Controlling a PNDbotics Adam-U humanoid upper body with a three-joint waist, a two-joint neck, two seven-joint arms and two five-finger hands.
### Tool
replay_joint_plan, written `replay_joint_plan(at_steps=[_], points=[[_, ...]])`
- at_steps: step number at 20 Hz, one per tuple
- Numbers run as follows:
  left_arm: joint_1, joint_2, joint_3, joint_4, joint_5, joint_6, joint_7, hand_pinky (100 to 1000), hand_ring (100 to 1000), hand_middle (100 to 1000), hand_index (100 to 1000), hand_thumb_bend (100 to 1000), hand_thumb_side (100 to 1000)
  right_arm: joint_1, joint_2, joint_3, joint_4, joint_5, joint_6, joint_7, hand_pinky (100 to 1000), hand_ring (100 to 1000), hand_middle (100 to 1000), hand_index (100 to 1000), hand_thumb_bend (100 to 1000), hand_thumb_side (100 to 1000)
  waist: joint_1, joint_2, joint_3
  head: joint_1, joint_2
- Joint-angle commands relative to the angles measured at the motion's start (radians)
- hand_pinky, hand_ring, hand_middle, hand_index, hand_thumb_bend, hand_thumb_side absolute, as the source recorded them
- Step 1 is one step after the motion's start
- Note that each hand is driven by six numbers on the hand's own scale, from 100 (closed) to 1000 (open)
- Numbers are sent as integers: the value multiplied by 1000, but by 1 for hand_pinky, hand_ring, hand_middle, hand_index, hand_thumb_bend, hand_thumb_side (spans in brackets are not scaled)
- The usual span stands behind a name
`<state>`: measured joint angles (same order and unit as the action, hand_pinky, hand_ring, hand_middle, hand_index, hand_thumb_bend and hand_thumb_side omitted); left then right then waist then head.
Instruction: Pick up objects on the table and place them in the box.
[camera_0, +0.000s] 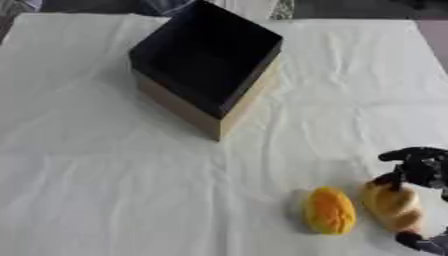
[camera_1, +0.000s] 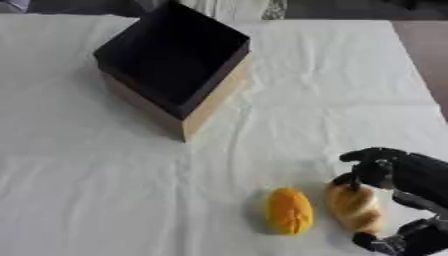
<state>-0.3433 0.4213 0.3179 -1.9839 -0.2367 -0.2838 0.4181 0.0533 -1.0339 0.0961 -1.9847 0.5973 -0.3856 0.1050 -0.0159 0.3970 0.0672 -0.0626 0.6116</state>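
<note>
**Right hand closing round the bread roll**

We have our right hand at the lower right of the table, fingers curled over the far end of the tan bread roll and the thumb hooked under its near end; we read that as a grip on the roll, taken end to end because the roll lies lengthwise toward us and its long sides give less to catch; the roll appears to rest on the cloth, not yet lifted. Just beside it, to the left and apart from it, lies the orange oval object, ridged like a fruit or a bun; our fingers do not touch it, and we judge it the later pick. Both lie on the white tablecloth, creased but flat. Well apart, toward the far left, stands the box, dark inside with pale brown outer walls, open at the top and turned corner-on to us; we see nothing in it; that open mouth suits a drop from above. Our left hand shows in neither view.
</note>
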Motion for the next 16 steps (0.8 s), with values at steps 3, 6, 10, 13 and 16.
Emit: replay_joint_plan(at_steps=[3,6,10,13,16], points=[[-10,15,7,-16,5,-1,-2,843,798,780,904,331,536,0,-16,1,-15,14,27,10,874,877,528,793,441,544,2,-15,0,4,-20],[-12,14,6,-16,5,-3,-2,843,797,780,903,331,536,-3,-15,10,-15,15,40,14,849,845,489,762,370,529,4,-14,1,3,-21],[-12,12,4,-16,8,-3,-3,843,797,780,903,326,541,-9,-7,26,-15,-13,49,21,809,786,413,688,258,382,5,-13,3,2,-23],[-13,9,2,-16,11,-4,-4,842,797,778,901,325,541,-19,0,36,-15,-61,65,19,788,761,412,672,100,325,6,-14,4,1,-24],[-14,7,-1,-16,14,-5,-7,842,797,777,901,324,543,-30,4,49,-15,-128,85,35,782,751,395,651,100,275,7,-14,5,-2,-28]])
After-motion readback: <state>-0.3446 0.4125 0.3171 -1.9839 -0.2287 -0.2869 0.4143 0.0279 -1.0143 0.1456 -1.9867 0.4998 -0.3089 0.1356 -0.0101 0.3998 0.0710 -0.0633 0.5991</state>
